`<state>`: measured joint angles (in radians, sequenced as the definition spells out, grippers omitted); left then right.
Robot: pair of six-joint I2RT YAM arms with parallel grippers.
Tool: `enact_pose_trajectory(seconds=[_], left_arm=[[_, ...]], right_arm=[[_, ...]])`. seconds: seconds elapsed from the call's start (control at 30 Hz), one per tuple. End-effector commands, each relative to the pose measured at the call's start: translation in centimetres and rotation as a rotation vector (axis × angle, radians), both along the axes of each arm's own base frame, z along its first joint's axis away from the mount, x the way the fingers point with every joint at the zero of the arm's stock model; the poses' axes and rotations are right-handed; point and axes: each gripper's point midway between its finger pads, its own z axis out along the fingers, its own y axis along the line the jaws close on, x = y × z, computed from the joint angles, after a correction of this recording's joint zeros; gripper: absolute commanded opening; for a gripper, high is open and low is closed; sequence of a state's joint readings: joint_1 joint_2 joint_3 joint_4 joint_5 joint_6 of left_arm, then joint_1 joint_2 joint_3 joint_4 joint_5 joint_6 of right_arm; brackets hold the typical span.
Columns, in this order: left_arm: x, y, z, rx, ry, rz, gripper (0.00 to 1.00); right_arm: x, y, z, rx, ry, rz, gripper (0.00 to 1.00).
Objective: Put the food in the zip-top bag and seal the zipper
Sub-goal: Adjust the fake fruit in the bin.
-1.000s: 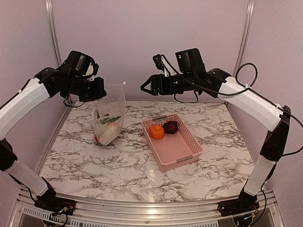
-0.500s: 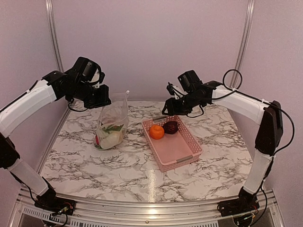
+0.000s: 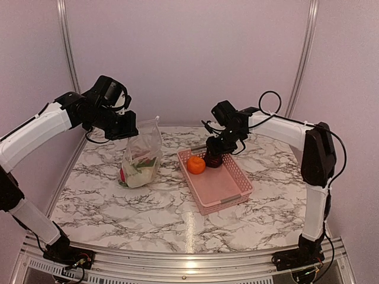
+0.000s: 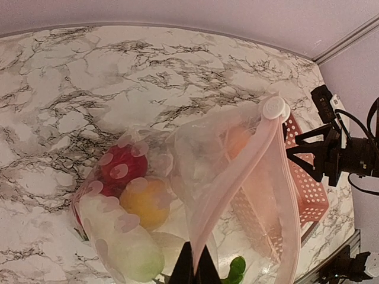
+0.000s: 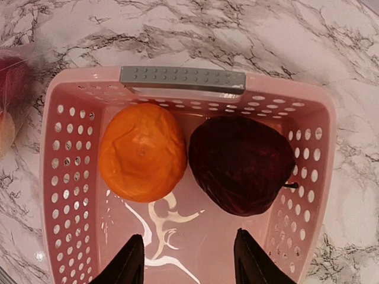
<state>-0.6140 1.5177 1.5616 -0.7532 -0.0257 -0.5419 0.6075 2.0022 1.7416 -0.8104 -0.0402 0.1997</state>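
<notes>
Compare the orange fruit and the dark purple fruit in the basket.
The orange fruit is bright and creased; the dark purple fruit is almost black. The orange fruit shows no stem; the dark purple fruit has a thin one. Both lie in the pink basket.

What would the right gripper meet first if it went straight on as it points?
Most likely the dark purple fruit in the pink basket. But the right gripper aims near its seam with the orange fruit, and depth is unclear.

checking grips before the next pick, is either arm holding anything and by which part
The left gripper pinches the zip-top bag by its mouth edge. The right gripper holds nothing, open over the basket.
</notes>
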Motion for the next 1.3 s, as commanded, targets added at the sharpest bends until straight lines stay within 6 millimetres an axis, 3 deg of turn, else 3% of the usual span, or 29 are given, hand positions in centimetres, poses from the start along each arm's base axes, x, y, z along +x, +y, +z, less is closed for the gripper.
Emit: enact_pose_trajectory(seconds=[0.0,0.23,0.37,0.53,0.87,1.1,1.27], left_arm=[[-0.7,0.6,0.6,0.0,-0.012,-0.009,0.0],[-0.6,0.3,1.0,-0.004,-0.019,-0.022,0.0],[-0.7,0.2,1.1,-0.007,-0.018,-0.031,0.0],[-0.7,0.3,1.0,-0.009,-0.015,-0.029,0.0],[-0.8,-0.3,0.6,-0.025,0.009,-0.044,0.0],[-0.9,-0.1,0.2,-0.014,0.012,-0.042,0.0],[-0.9,-0.1,-0.4,-0.007,0.024,-0.041,0.0]], right_arm=[[2.2,-0.2,-0.3,-0.069,-0.05,0.005,0.49],[5.1,0.5,-0.2,-0.103,-0.105,0.014,0.49],[6.8,-0.4,-1.4,-0.111,-0.09,-0.029,0.62],[7.3,-1.1,-2.9,-0.075,-0.042,-0.051,0.65],[3.1,-0.4,-5.2,-0.014,0.127,0.01,0.68],[-1.4,-0.2,-3.8,-0.022,0.187,0.045,0.68],[-2.3,-0.3,-2.5,-0.025,0.188,0.051,0.69]])
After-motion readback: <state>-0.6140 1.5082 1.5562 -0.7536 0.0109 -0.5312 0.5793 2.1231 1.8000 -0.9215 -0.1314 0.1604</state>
